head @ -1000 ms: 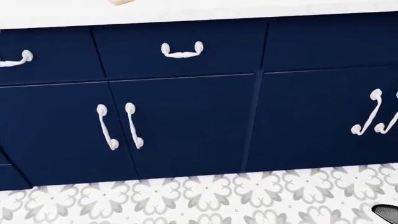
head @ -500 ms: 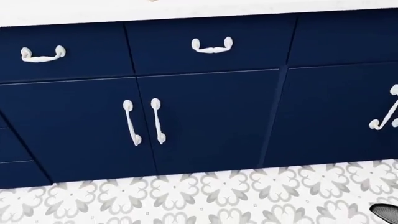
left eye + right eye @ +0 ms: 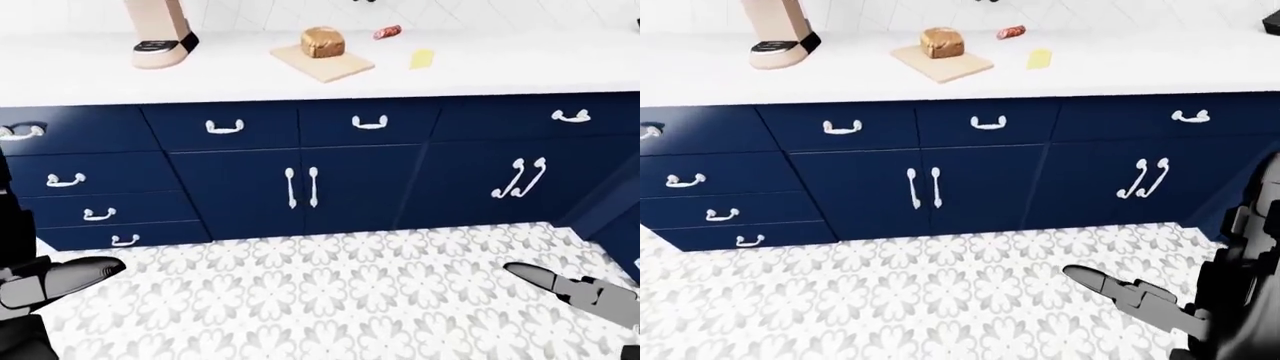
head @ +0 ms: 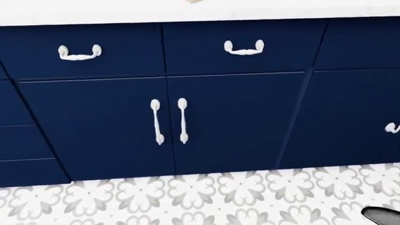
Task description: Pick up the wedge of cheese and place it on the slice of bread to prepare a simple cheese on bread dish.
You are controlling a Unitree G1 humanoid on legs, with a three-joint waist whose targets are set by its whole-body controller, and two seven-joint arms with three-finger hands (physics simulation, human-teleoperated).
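Note:
The yellow wedge of cheese (image 3: 422,58) lies on the white counter (image 3: 230,75), right of a tan cutting board (image 3: 335,67). The brown bread (image 3: 322,41) stands on that board. Both my arms hang low over the floor, far below the counter and apart from these things. Part of my left arm (image 3: 95,270) shows at the left-eye view's lower left, fingers out of view. Part of my right arm (image 3: 1095,280) is at the lower right, fingers also out of view. The head view shows cabinet doors, drawers, floor and the counter's edge.
Navy cabinets (image 3: 360,187) with white handles run under the counter. A tan appliance (image 3: 160,30) stands at the counter's left and a red sausage (image 3: 387,32) lies above the cheese. Patterned grey tile floor (image 3: 320,292) lies between me and the cabinets.
The whole head view has shifted: cabinet handles slid rightwards in the picture, so the camera has moved to the left along the cabinets. Nothing on the counter was touched.

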